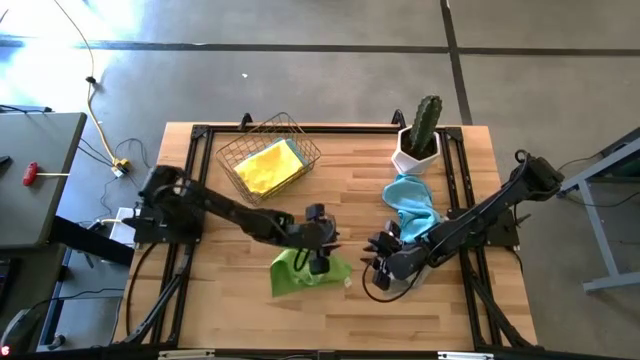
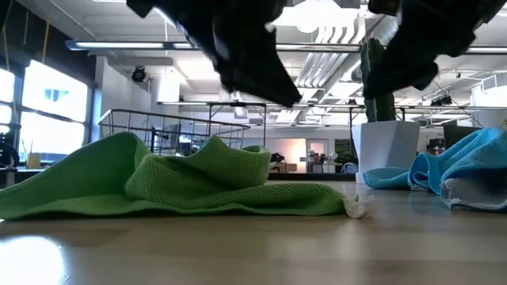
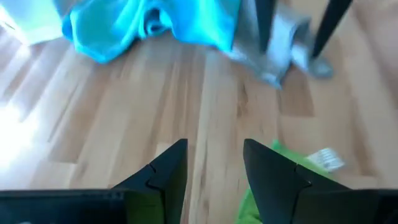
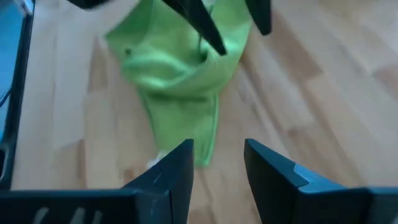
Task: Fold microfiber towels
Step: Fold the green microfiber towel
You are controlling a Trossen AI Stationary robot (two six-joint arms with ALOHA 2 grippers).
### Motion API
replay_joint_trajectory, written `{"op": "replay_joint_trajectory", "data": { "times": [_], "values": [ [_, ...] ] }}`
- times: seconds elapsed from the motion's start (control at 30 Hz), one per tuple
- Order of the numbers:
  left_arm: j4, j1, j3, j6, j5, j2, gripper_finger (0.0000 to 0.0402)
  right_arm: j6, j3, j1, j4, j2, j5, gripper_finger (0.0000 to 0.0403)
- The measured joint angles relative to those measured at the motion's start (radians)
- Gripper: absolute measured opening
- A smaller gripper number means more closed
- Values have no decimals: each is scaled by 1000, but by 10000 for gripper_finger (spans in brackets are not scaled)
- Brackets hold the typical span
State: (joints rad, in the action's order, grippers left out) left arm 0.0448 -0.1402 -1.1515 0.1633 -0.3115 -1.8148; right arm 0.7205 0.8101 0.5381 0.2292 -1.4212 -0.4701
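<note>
only air separates the green towel (image 1: 305, 271) from both empty grippers, left (image 1: 322, 262) and right (image 1: 380, 262), fingers parted.

A grey concrete floor (image 1: 330, 60) surrounds the wooden surface (image 1: 240, 310). Beyond, large windows (image 2: 47, 107) stand bright, with ceiling ducts (image 2: 333, 63) and what may be distant desks.

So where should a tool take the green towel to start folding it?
Probably the flat tagged corner of the green towel, on the side nearer the right tool, coming from above. That edge lies thin on the table, while the middle is bunched into a ridge.
</note>
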Motion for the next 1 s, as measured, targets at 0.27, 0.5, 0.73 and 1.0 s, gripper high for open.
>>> {"op": "replay_joint_trajectory", "data": {
  "times": [0.27,0.5,0.73,1.0],
  "values": [
    [253,-122,1,181,255,136,145,-251,0,0,-330,-142,18,134],
    [485,-319,-1,401,229,126,145,-412,0,0,-565,-334,106,134],
    [590,-405,2,546,65,119,145,-405,8,-17,-642,-468,105,134],
    [588,-417,1,586,-33,119,145,-399,76,-47,-515,-527,101,129]
  ]
}}
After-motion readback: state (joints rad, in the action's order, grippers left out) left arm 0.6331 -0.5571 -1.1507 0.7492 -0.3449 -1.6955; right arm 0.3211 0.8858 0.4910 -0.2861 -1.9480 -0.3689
